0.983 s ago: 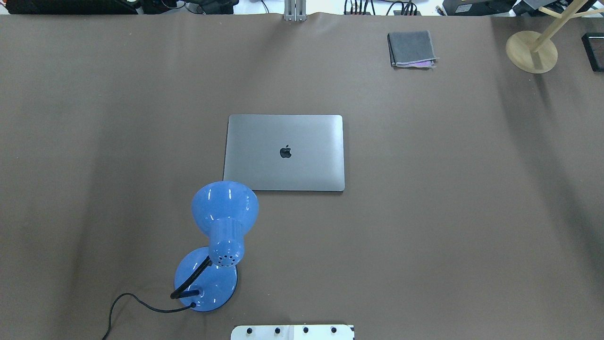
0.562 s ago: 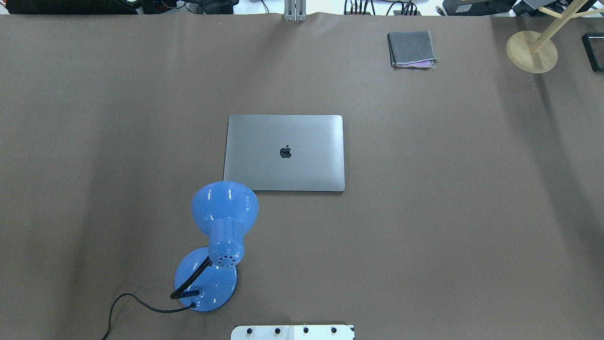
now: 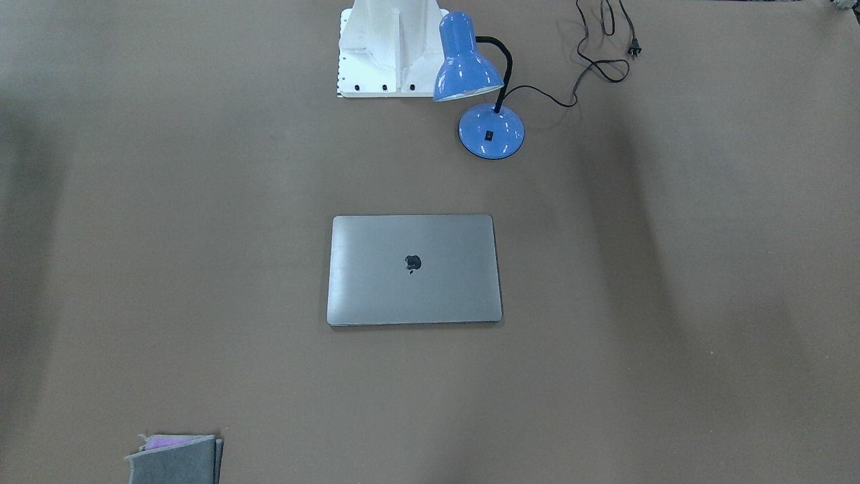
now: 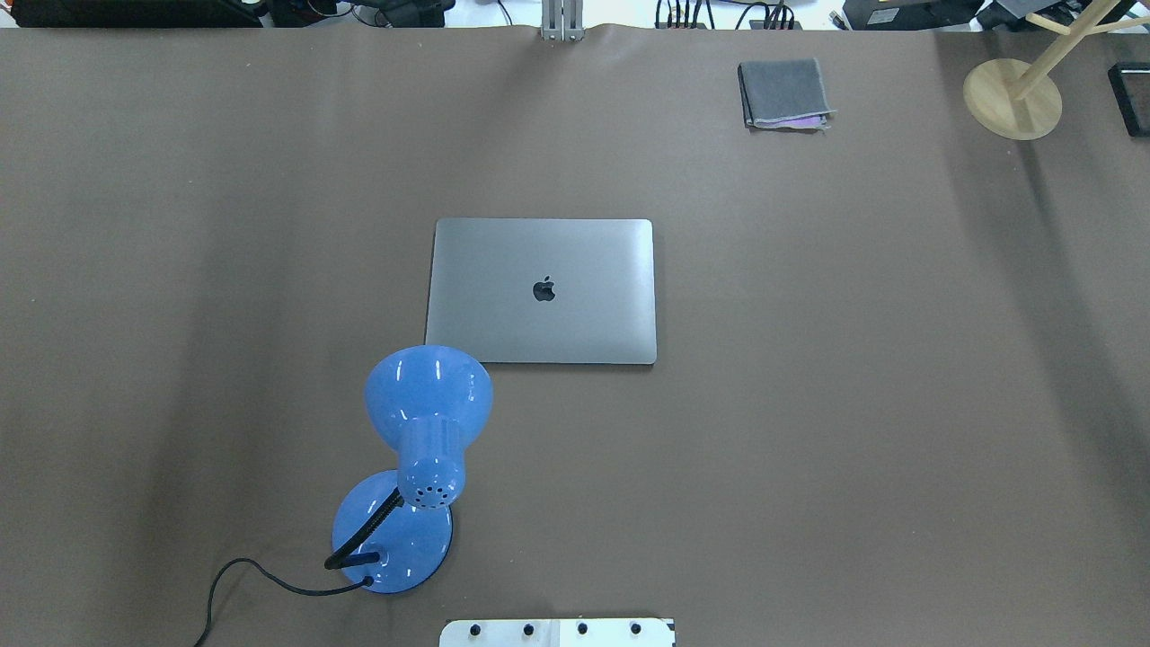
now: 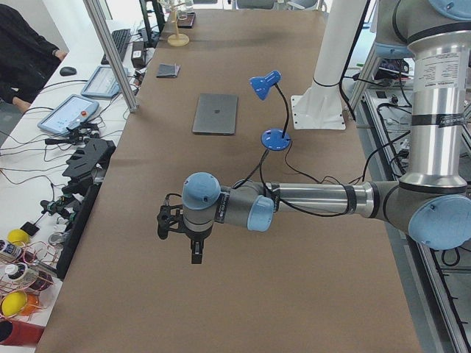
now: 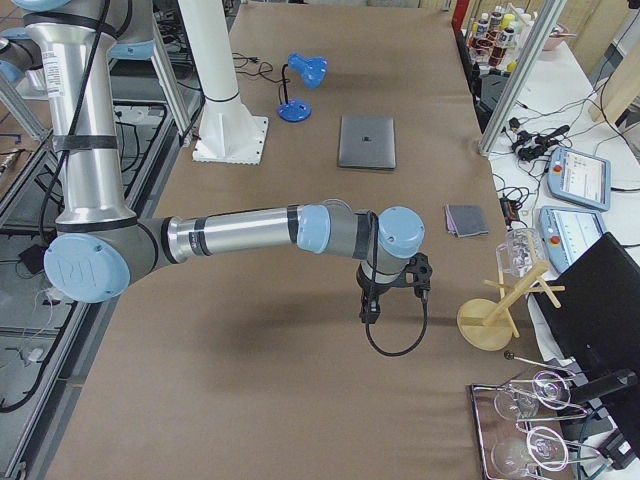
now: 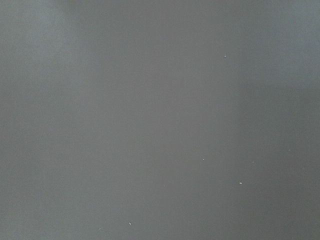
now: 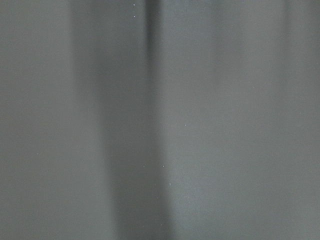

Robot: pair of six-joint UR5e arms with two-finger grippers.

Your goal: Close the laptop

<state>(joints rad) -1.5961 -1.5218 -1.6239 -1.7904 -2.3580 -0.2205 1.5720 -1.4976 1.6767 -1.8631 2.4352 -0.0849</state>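
The space-grey laptop (image 4: 542, 290) lies flat in the middle of the brown table with its lid down and the dark apple logo facing up; it also shows in the front view (image 3: 414, 269). Neither gripper shows in the overhead or front view. In the exterior left view my left gripper (image 5: 195, 254) hangs over the table's left end, far from the laptop (image 5: 215, 113). In the exterior right view my right gripper (image 6: 368, 310) hangs over the right end, far from the laptop (image 6: 367, 140). I cannot tell whether either is open or shut. Both wrist views show only bare table cover.
A blue desk lamp (image 4: 422, 449) stands just in front of the laptop's near left corner, its cord (image 3: 605, 47) trailing off. A folded grey cloth (image 4: 783, 93) lies at the far right. A wooden stand (image 4: 1012, 97) is at the far right corner.
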